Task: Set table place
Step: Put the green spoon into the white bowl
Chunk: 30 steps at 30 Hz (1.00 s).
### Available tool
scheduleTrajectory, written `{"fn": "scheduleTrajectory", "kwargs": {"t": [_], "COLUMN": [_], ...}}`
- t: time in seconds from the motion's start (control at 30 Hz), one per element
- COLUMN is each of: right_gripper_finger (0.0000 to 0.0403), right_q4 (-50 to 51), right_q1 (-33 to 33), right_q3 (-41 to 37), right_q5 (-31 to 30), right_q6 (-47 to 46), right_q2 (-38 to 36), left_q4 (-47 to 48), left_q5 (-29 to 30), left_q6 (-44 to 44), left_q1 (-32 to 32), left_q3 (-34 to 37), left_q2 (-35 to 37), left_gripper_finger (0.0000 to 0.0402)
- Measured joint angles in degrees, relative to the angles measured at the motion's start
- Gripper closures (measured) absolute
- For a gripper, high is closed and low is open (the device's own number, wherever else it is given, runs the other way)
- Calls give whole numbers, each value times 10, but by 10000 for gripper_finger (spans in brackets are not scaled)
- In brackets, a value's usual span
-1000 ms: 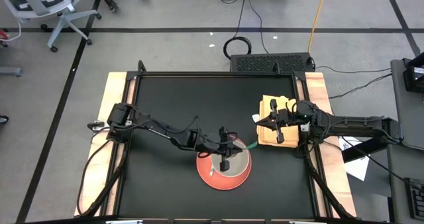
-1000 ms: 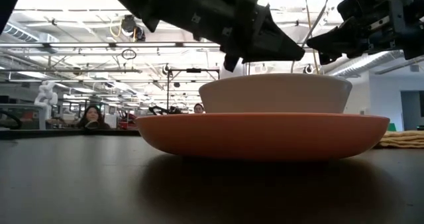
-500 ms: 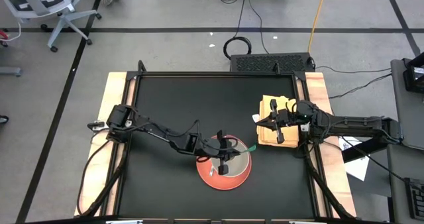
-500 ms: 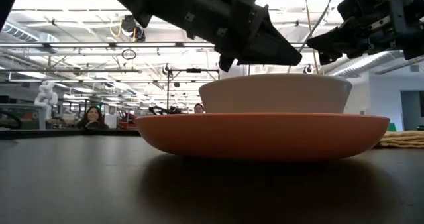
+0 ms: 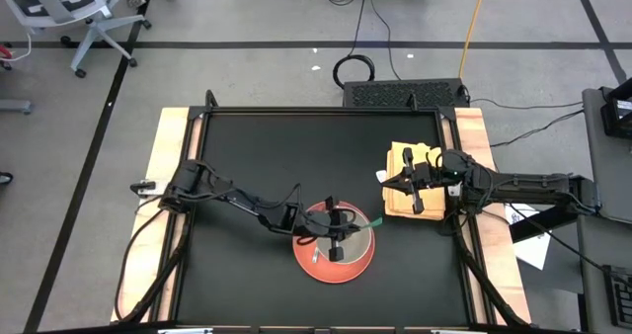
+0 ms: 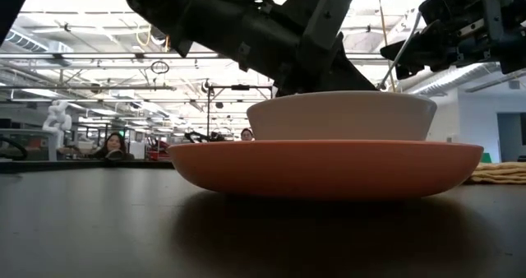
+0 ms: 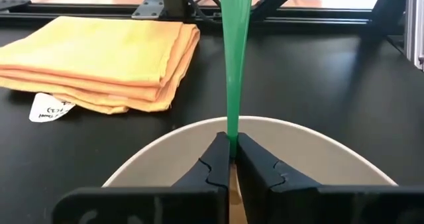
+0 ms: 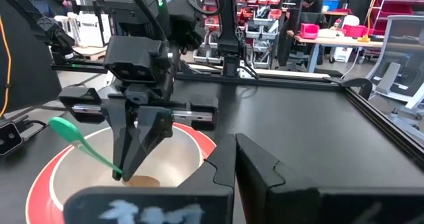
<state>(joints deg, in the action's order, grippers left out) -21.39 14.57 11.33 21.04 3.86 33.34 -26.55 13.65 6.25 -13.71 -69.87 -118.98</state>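
Spoon (image 7: 235,65) pinched by left fingers (image 7: 255,161) — low view hides it.

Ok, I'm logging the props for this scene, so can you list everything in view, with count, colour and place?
table: one, black top with wooden side strips, under everything.
plate: one, orange-red, near the table's front middle.
bowl: one, white, on the plate.
spoon: one, green, gripped over the bowl, handle pointing toward the napkins.
napkins: one folded stack, yellow, at the table's right edge.
tag: one, white, beside the napkins.
people: at least two, far in the room behind.
left gripper: shut on the spoon, inside the bowl.
right gripper: shut, above the napkins.
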Motion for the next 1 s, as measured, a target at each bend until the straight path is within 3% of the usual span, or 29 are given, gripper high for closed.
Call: {"fn": "scheduleTrajectory", "kwargs": {"t": [0.13, 0.33, 0.53, 0.77, 1.0], "right_gripper_finger": [403, 403, 403, 403, 403], "right_q4": [0, 0, -1, -6, -35], "right_q1": [0, 0, 0, 0, 0], "right_q3": [0, 0, 0, 0, 0], "right_q5": [0, 0, 0, 0, -3], "right_q6": [2, 3, 3, 3, 0], "right_q2": [0, 0, 0, 0, -3], "left_q4": [0, 20, 33, 38, 21], "left_q5": [0, 17, 32, 34, 31], "left_q6": [-1, -6, -6, -7, 2], "left_q1": [-1, -3, -12, -14, -10], "left_q3": [0, 0, 0, 0, -5], "left_q2": [0, 0, 0, -1, -34], "left_gripper_finger": [395, 378, 396, 378, 395]}}
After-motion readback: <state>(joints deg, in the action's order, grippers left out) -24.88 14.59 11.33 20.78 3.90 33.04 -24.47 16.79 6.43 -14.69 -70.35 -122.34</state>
